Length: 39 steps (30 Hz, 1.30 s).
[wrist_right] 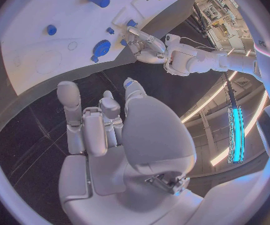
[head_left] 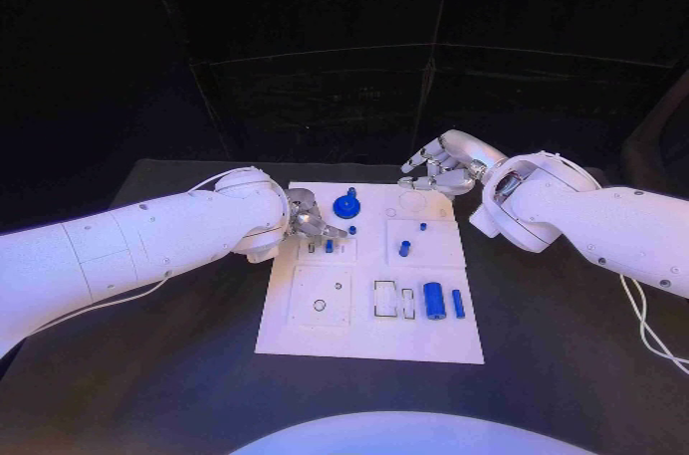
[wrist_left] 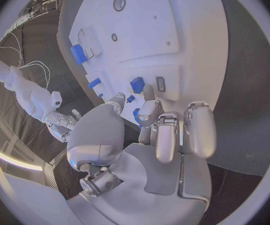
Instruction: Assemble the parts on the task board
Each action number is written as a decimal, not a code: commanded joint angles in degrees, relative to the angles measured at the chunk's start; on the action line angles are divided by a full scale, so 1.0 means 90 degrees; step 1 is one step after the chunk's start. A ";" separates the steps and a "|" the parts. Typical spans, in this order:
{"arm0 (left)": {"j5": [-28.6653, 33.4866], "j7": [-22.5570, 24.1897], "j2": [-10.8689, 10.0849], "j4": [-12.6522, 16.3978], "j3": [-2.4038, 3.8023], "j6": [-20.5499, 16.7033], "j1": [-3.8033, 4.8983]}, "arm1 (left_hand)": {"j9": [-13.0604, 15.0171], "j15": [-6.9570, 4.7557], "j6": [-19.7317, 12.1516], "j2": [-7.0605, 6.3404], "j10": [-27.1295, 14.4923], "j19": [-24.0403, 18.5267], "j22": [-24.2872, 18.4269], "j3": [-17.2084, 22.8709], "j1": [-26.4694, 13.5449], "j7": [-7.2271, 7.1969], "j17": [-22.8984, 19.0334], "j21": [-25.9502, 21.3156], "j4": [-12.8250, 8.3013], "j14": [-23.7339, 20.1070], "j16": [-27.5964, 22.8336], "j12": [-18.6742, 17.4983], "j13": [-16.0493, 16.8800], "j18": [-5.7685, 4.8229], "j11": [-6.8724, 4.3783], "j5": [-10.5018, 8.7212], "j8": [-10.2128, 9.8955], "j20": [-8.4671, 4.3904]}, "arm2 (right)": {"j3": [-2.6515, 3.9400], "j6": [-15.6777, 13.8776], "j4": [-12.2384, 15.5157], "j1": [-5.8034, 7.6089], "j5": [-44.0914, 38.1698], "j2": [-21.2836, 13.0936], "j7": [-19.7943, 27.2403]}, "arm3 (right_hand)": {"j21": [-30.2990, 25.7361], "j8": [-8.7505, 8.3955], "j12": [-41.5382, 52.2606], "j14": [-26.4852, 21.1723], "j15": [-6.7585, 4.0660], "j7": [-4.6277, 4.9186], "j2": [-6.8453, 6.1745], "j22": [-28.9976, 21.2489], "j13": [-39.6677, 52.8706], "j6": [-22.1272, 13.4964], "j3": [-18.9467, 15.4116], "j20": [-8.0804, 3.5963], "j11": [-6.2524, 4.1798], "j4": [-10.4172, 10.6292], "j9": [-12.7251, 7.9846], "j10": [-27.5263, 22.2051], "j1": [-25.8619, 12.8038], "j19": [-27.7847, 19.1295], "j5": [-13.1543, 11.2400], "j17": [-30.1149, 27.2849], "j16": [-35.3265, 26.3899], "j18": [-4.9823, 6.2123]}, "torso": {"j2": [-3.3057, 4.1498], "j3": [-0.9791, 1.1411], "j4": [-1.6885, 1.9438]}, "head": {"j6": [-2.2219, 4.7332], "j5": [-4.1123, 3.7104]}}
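The white task board (head_left: 370,331) lies in the middle of the black table. My left hand (head_left: 309,221) hovers low over its far left part, fingers (wrist_left: 148,92) nearly closed and pointing down beside small blue parts (head_left: 329,244) (wrist_left: 136,84); nothing sits between them. A round blue gear (head_left: 346,207) (wrist_right: 102,47) stands just right of that hand. My right hand (head_left: 438,171) (wrist_right: 100,120) hangs past the board's far edge, fingers loosely apart and holding nothing. Two blue cylinders (head_left: 432,300) lie near the board's right side, and a smaller blue peg (head_left: 406,248) sits mid-board.
Recesses and a ring-shaped slot (head_left: 319,305) mark the board's near left half. Black table (head_left: 158,375) surrounds the board on all sides. In the left wrist view the right hand (wrist_left: 63,122) shows beyond the board.
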 commanded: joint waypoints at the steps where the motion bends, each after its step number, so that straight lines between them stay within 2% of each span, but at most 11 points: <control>1: 0.0150 -0.0033 -0.0076 0.0144 0.0190 -0.0021 0.0044 | 0.0000 -0.0033 -0.0064 -0.0012 -0.0082 -0.0045 -0.0092 -0.0135 0.0049 0.0025 0.1677 -0.0082 0.0031 0.0649 0.0021 -0.0118 -0.0102 -0.0075 0.0033 0.0002 -0.0014 -0.0012 | 0.0003 -0.0039 -0.0016 0.0011 0.0035 0.0009 0.0069 | -0.0015 0.0025 -0.0022 0.0256 -0.0030 0.0022 0.0007 -0.0005 -0.0005 -0.0039 -0.0028 -0.0012 0.0003 -0.0003 -0.0009 -0.0045 0.0019 -0.0034 0.0014 -0.0006 -0.0025 0.0055 | 0.0001 -0.0001 0.0004 | 0.0012 -0.0004; 4: 0.0272 -0.0087 -0.0168 0.0220 0.0398 0.0226 0.0136 | -0.0062 0.0016 -0.0320 -0.0012 -0.0290 -0.0129 -0.0240 -0.0249 0.0310 0.0116 0.1677 -0.0192 -0.0025 0.0649 0.0021 -0.0366 -0.0369 -0.0045 0.0104 0.0007 -0.0171 0.0016 | 0.0003 -0.0040 -0.0037 0.0011 0.0039 0.0016 0.0073 | -0.0028 0.0025 -0.0031 0.0251 -0.0029 0.0024 0.0008 -0.0023 -0.0014 -0.0042 -0.0033 -0.0012 0.0003 0.0003 -0.0009 -0.0053 0.0017 -0.0044 0.0013 -0.0023 -0.0038 0.0058 | -0.0001 0.0002 0.0000 | 0.0024 -0.0006; 6: 0.0310 -0.0110 -0.0210 0.0198 0.0475 0.0431 0.0242 | -0.0116 0.0066 -0.0459 0.0043 -0.0380 -0.0202 -0.0364 -0.0235 0.0660 0.0184 0.1677 -0.0287 -0.0177 0.0649 0.0021 -0.0454 -0.0467 -0.0021 0.0162 0.0015 -0.0276 0.0057 | 0.0003 -0.0037 -0.0047 0.0011 0.0041 0.0020 0.0075 | -0.0028 0.0025 -0.0031 0.0251 -0.0029 0.0024 0.0008 -0.0023 -0.0014 -0.0042 -0.0033 -0.0012 0.0003 0.0003 -0.0009 -0.0053 0.0017 -0.0044 0.0013 -0.0023 -0.0038 0.0058 | 0.0000 0.0001 -0.0004 | 0.0041 -0.0003; 10: 0.0346 -0.0180 -0.0179 -0.0120 0.0553 0.0999 0.0495 | -0.0223 0.0134 -0.0595 0.0174 -0.0437 -0.0241 -0.0429 -0.0251 0.0902 0.0272 0.1677 -0.0347 -0.0241 0.0649 0.0021 -0.0497 -0.0531 -0.0006 0.0237 0.0014 -0.0434 0.0122 | 0.0003 -0.0032 -0.0064 0.0011 0.0043 0.0026 0.0072 | -0.0028 0.0025 -0.0031 0.0251 -0.0029 0.0024 0.0008 -0.0023 -0.0014 -0.0042 -0.0033 -0.0012 0.0003 0.0003 -0.0009 -0.0053 0.0017 -0.0044 0.0013 -0.0023 -0.0038 0.0058 | -0.0004 0.0009 -0.0003 | 0.0058 -0.0006; 13: 0.0348 -0.0216 -0.0103 -0.0404 0.0572 0.1224 0.0603 | -0.0266 0.0157 -0.0616 0.0214 -0.0468 -0.0262 -0.0464 -0.0286 0.0942 0.0297 0.1677 -0.0377 -0.0234 0.0649 0.0021 -0.0524 -0.0567 0.0003 0.0263 0.0014 -0.0487 0.0149 | 0.0003 -0.0028 -0.0071 0.0011 0.0043 0.0033 0.0072 | -0.0034 0.0026 -0.0032 0.0249 -0.0029 0.0024 0.0009 -0.0032 -0.0016 -0.0044 -0.0035 -0.0011 0.0004 0.0005 -0.0009 -0.0055 0.0018 -0.0049 0.0014 -0.0032 -0.0045 0.0060 | -0.0003 0.0012 -0.0006 | 0.0061 0.0002; 17: 0.0348 -0.0209 0.0165 -0.1100 0.0584 0.1511 0.0714 | -0.0301 0.0174 -0.0600 0.0298 -0.0475 -0.0263 -0.0463 -0.0314 0.0969 0.0312 0.1677 -0.0384 -0.0207 0.0649 0.0021 -0.0516 -0.0565 0.0005 0.0278 0.0014 -0.0517 0.0172 | 0.0002 -0.0020 -0.0089 0.0011 0.0044 0.0055 0.0072 | -0.0037 0.0026 -0.0033 0.0247 -0.0028 0.0024 0.0010 -0.0037 -0.0017 -0.0044 -0.0036 -0.0011 0.0004 0.0006 -0.0009 -0.0057 0.0018 -0.0051 0.0014 -0.0037 -0.0049 0.0061 | 0.0010 -0.0005 0.0000 | 0.0074 -0.0010; 22: 0.0219 -0.0075 0.0564 -0.1858 0.0567 0.1679 0.0740 | -0.0323 0.0182 -0.0578 0.0337 -0.0476 -0.0262 -0.0462 -0.0362 0.0956 0.0316 0.1677 -0.0387 -0.0167 0.0649 0.0021 -0.0504 -0.0561 0.0007 0.0284 0.0013 -0.0531 0.0185 | 0.0002 -0.0013 -0.0107 0.0010 0.0044 0.0092 0.0082 | -0.0037 0.0027 -0.0030 0.0247 -0.0028 0.0024 0.0013 -0.0034 -0.0014 -0.0045 -0.0036 -0.0011 0.0004 0.0007 -0.0009 -0.0054 0.0020 -0.0050 0.0016 -0.0035 -0.0048 0.0060 | 0.0024 -0.0010 -0.0010 | 0.0082 0.0026; 25: 0.0141 -0.0021 0.0737 -0.2175 0.0548 0.1762 0.0729 | -0.0333 0.0184 -0.0559 0.0348 -0.0475 -0.0258 -0.0454 -0.0398 0.0944 0.0315 0.1677 -0.0384 -0.0143 0.0649 0.0021 -0.0496 -0.0557 0.0007 0.0285 0.0012 -0.0533 0.0190 | 0.0002 -0.0011 -0.0114 0.0010 0.0044 0.0109 0.0087 | -0.0038 0.0027 -0.0035 0.0247 -0.0028 0.0024 0.0015 -0.0034 -0.0019 -0.0046 -0.0036 -0.0010 0.0004 0.0008 -0.0009 -0.0059 0.0024 -0.0050 0.0017 -0.0034 -0.0049 0.0060 | 0.0019 -0.0004 -0.0021 | 0.0071 0.0051; 31: -0.0089 0.0069 0.0973 -0.2612 0.0493 0.1911 0.0675 | -0.0368 0.0187 -0.0518 0.0362 -0.0487 -0.0262 -0.0461 -0.0551 0.0902 0.0314 0.1677 -0.0397 -0.0063 0.0649 0.0021 -0.0493 -0.0569 0.0012 0.0286 0.0012 -0.0550 0.0201 | 0.0002 -0.0014 -0.0118 0.0009 0.0044 0.0122 0.0093 | -0.0038 0.0027 -0.0035 0.0247 -0.0028 0.0024 0.0015 -0.0034 -0.0019 -0.0046 -0.0036 -0.0010 0.0004 0.0008 -0.0009 -0.0059 0.0024 -0.0050 0.0017 -0.0034 -0.0049 0.0060 | 0.0038 -0.0009 -0.0040 | 0.0067 0.0089; 35: -0.0142 0.0125 0.1079 -0.2785 0.0435 0.1959 0.0622 | -0.0377 0.0187 -0.0507 0.0373 -0.0488 -0.0260 -0.0456 -0.0598 0.0893 0.0313 0.1677 -0.0395 -0.0038 0.0649 0.0021 -0.0489 -0.0568 0.0011 0.0286 0.0012 -0.0554 0.0203 | 0.0002 -0.0021 -0.0114 0.0009 0.0044 0.0130 0.0097 | -0.0046 0.0028 -0.0040 0.0246 -0.0028 0.0024 0.0021 -0.0046 -0.0025 -0.0047 -0.0035 -0.0010 0.0004 0.0009 -0.0009 -0.0064 0.0030 -0.0056 0.0021 -0.0037 -0.0052 0.0062 | 0.0039 -0.0010 -0.0022 | 0.0044 0.0090; 39: -0.0164 0.0172 0.1150 -0.2884 0.0410 0.1994 0.0552 | -0.0382 0.0188 -0.0500 0.0381 -0.0490 -0.0262 -0.0459 -0.0620 0.0891 0.0312 0.1677 -0.0399 -0.0026 0.0649 0.0021 -0.0488 -0.0569 0.0012 0.0285 0.0012 -0.0555 0.0203 | 0.0002 -0.0021 -0.0120 0.0009 0.0044 0.0145 0.0102 | -0.0046 0.0028 -0.0040 0.0246 -0.0028 0.0024 0.0021 -0.0046 -0.0025 -0.0047 -0.0035 -0.0010 0.0004 0.0009 -0.0009 -0.0064 0.0030 -0.0056 0.0021 -0.0037 -0.0052 0.0062 | 0.0029 -0.0011 -0.0028 | 0.0027 0.0099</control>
